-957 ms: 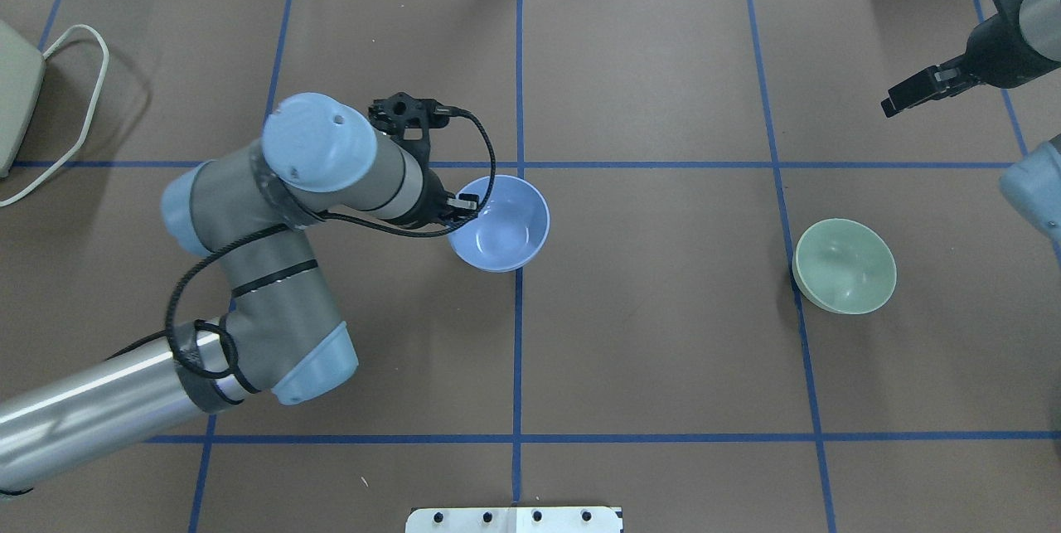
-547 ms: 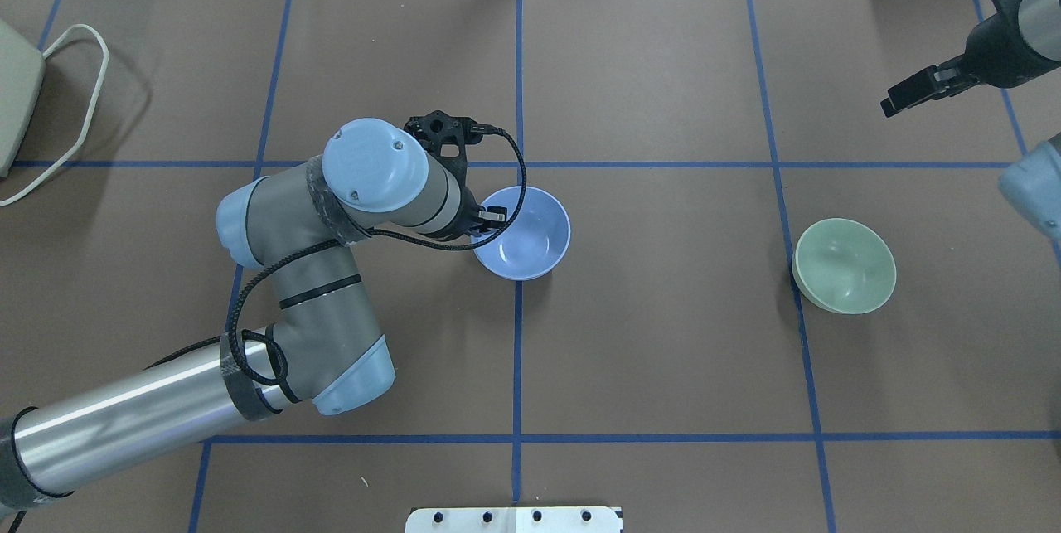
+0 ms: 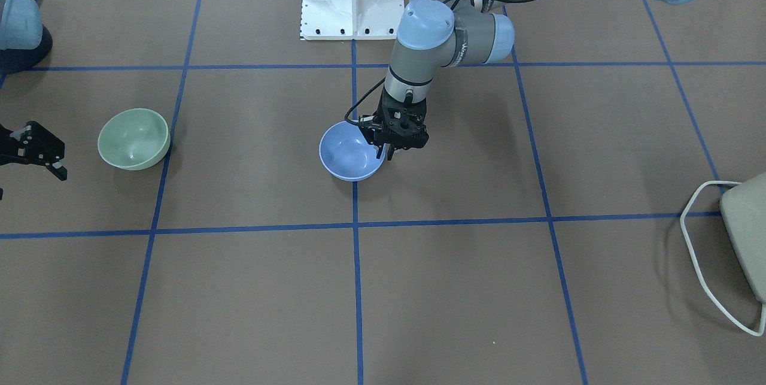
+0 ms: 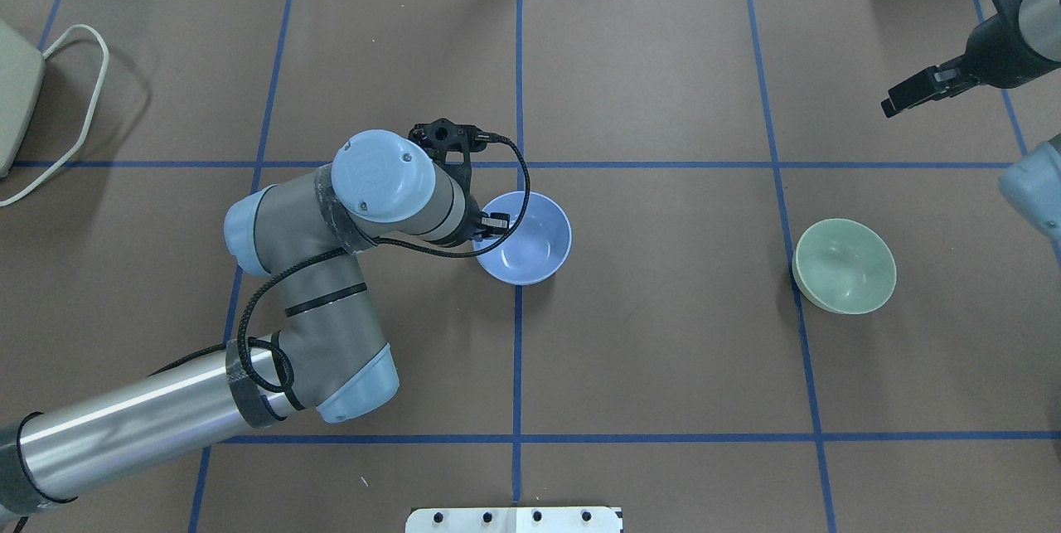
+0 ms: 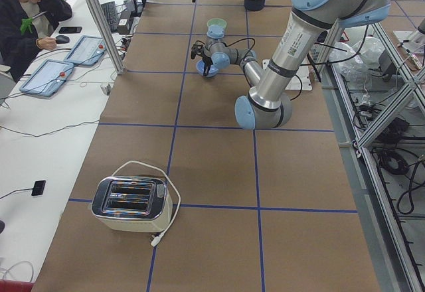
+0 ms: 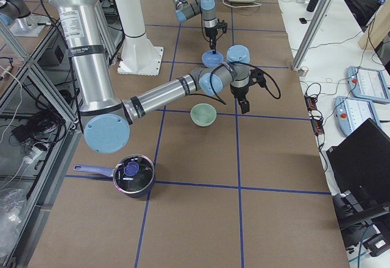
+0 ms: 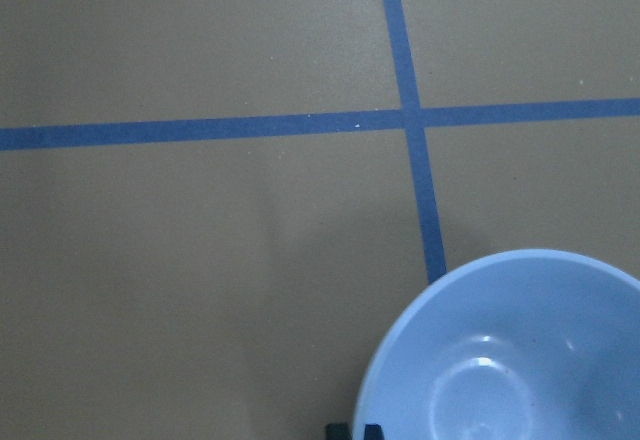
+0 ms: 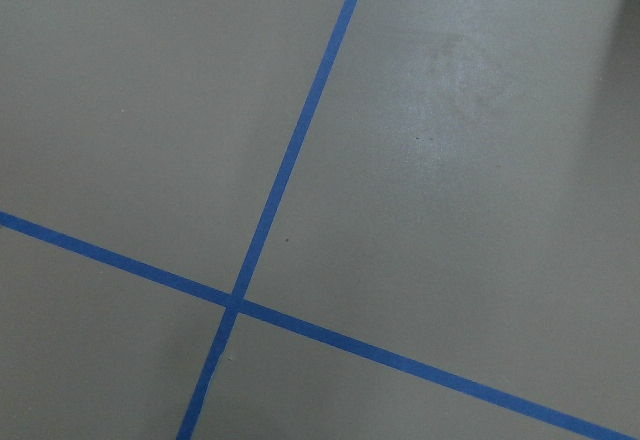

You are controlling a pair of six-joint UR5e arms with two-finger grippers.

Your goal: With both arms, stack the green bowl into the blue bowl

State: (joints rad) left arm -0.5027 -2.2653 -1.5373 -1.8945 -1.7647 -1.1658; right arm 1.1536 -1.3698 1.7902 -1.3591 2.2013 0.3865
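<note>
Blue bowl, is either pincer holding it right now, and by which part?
No. The left pincer is opening around the blue bowl's rim, letting it go, one finger inside and one outside. The right pincer holds nothing.

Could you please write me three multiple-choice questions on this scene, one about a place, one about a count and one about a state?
1. Where is the green bowl?
A) nested inside the other bowl
B) alone on the table, on the robot's right side
C) held up in the air

2. How many bowls are on the table?
A) one
B) two
C) four

3. What is the left tool doing?
A) letting go of the rim of the blue bowl
B) hanging open above the green bowl
C) lying flat on bare table

Answers:
1 B: it stands by itself on the right half, with nothing touching it.
2 B: one green and one blue, set well apart.
3 A: its fingers are opening around the blue bowl's rim, by the centre tape line.
</note>
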